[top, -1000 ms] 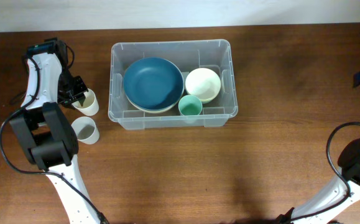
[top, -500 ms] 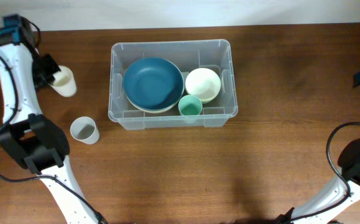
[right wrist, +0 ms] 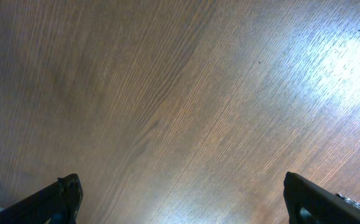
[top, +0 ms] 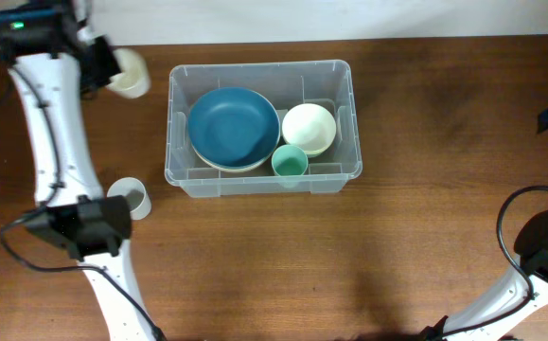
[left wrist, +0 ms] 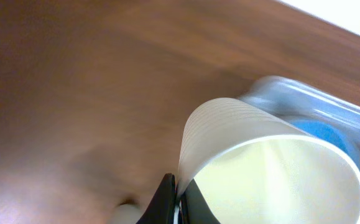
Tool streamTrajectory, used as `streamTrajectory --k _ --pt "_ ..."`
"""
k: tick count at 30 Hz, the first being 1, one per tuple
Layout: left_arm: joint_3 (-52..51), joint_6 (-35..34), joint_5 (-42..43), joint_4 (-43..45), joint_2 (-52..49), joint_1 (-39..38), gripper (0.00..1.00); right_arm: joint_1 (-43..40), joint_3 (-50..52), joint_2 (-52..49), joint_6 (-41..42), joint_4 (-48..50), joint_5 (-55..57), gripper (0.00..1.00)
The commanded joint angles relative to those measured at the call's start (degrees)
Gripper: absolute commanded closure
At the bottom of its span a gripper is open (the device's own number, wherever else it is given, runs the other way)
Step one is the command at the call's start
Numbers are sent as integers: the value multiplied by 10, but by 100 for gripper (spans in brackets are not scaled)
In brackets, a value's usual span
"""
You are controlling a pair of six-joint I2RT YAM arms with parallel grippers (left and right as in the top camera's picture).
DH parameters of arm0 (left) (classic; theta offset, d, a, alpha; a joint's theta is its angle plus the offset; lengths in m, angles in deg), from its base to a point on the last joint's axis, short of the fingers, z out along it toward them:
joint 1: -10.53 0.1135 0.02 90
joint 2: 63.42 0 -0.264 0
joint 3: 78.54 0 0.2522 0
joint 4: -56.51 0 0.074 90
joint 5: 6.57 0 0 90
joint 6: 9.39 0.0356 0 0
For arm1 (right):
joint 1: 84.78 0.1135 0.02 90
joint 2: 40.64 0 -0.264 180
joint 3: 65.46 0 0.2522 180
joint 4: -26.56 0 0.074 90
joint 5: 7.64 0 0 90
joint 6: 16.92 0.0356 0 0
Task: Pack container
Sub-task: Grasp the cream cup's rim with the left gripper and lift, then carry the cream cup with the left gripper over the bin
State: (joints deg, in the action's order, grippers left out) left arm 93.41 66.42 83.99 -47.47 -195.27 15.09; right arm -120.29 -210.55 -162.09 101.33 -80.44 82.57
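Observation:
The clear plastic container (top: 260,176) sits mid-table and holds a blue bowl (top: 233,127), a cream bowl (top: 309,128) and a small teal cup (top: 290,162). My left gripper (top: 105,69) is shut on the rim of a cream paper cup (top: 129,74), held above the table just left of the container's far-left corner. In the left wrist view the fingers (left wrist: 167,202) pinch the cup's wall (left wrist: 229,134), with the container (left wrist: 304,106) blurred behind. A second white cup (top: 130,197) stands on the table. My right gripper (right wrist: 180,199) is open over bare wood.
The right arm (top: 539,246) stands at the far right edge of the table. The left arm's elbow is next to the white cup. A white wall strip runs along the table's far edge.
My left gripper has lifted the cream cup from beside the other cup and carried it up and toward the table's far edge, to near the container's far-left corner. The right arm has not moved.

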Motion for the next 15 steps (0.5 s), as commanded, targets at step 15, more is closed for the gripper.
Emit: streamTrajectory --k 15 --pt "19 60 29 -65 42 -277 99 -1 3 11 -4 0 9 1"
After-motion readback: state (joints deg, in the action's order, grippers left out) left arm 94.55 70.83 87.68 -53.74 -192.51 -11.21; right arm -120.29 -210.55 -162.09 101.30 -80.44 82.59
